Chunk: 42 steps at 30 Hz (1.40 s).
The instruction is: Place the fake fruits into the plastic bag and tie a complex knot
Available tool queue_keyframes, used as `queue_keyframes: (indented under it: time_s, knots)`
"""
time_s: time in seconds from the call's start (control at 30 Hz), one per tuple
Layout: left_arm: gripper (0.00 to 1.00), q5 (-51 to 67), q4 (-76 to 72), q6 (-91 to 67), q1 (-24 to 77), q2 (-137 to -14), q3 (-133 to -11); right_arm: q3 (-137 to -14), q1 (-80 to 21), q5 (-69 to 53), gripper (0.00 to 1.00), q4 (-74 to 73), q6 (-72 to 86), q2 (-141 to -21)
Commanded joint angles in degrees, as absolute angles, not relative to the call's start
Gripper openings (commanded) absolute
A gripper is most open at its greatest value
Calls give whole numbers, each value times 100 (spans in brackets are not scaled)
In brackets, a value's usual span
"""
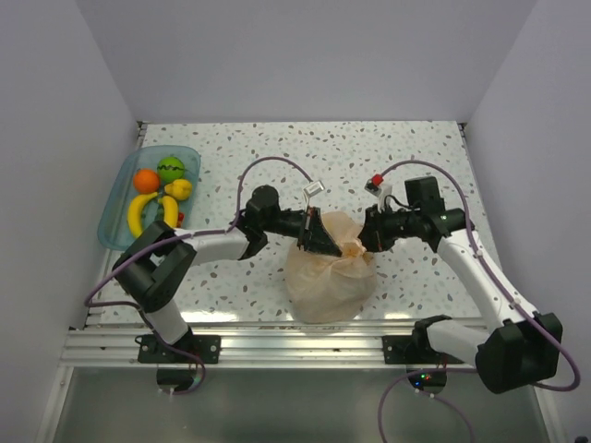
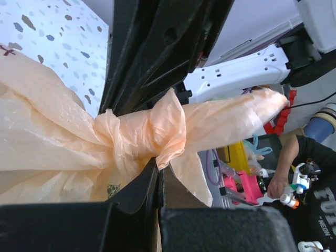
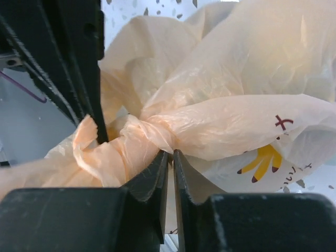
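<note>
Knotted bag at table front edge

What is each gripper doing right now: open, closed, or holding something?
Left gripper: closed on a twisted handle of the plastic bag.
Right gripper: just starting to open, letting go of the bag's other handle.

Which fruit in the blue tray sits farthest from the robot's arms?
The green ball with the dark zigzag, at the far end of the tray beside the orange; the yellow bananas lie nearer the arms.
</note>
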State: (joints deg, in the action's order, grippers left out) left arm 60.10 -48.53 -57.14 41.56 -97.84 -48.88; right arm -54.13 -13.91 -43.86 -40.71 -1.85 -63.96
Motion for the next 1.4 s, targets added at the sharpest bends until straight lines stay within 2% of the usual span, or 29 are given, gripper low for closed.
queue_keyframes:
  time_s: [0.0,0.07,0.23,0.3,0.33,0.43,0.47,0.67,0.8,0.87,0.97,1.07,1.1,1.23,1.27,1.3,1.33,1.37]
  knots:
    - [0,6126,-4106,-5020,4087,-9484,-5185,-5396,-1319,-4525,15,-4104,-352,-6522]
    - [0,6170,-3973,-4826,4061,-9414,-5177,-5431,-1073,-5208,23,-4166,-544,-6330]
    - [0,6223,-2982,-4064,3982,-9097,-5431,-5914,-1037,-5616,50,-4305,-755,-5959]
    - [0,6144,-2217,-3693,3955,-8939,-5651,-6152,-1046,-5503,52,-4787,-1115,-5950]
    - [0,6135,-2032,-3352,3955,-8904,-5695,-6222,-994,-5424,47,-4955,-1229,-5976]
    - [0,5977,-1057,-2684,3955,-8789,-5923,-6389,-705,-5247,40,-5536,-1757,-6126]
    - [0,5881,-715,-2594,3955,-8772,-5985,-6416,-599,-5238,33,-5676,-1984,-6222]
    - [0,5547,200,-2084,3946,-8850,-6152,-6477,-308,-4957,16,-6291,-2309,-7197]
    - [0,5396,860,-1759,3946,-8991,-6337,-6732,-570,-5440,12,-7029,-2996,-8102]
    - [0,5370,1054,-1626,3946,-9087,-6398,-6733,-1027,-5667,12,-7102,-3146,-8444]
    - [0,5396,1011,-1696,3955,-9184,-6416,-6531,-1511,-6151,13,-6743,-2754,-8604]
    - [0,5414,915,-1836,3981,-9281,-6372,-6216,-1661,-6109,15,-5715,-1919,-8552]
    - [0,5414,862,-1898,3999,-9307,-6337,-6136,-1679,-5978,16,-5295,-1777,-8491]
    - [0,5501,319,-2423,4148,-9448,-6118,-5898,-1749,-6186,44,-4808,-1380,-8394]
    - [0,5606,-380,-2635,4157,-9457,-5934,-5819,-1775,-6179,60,-4712,-1180,-8367]
    - [0,5634,-735,-3107,4166,-9457,-5828,-5784,-1810,-6196,67,-4459,-1082,-8271]
    - [0,5686,-1182,-3416,4192,-9466,-5705,-5722,-1819,-6214,78,-4247,-924,-8201]
    - [0,5704,-2074,-3697,4210,-9475,-5478,-5574,-1819,-6249,80,-4002,-488,-8139]
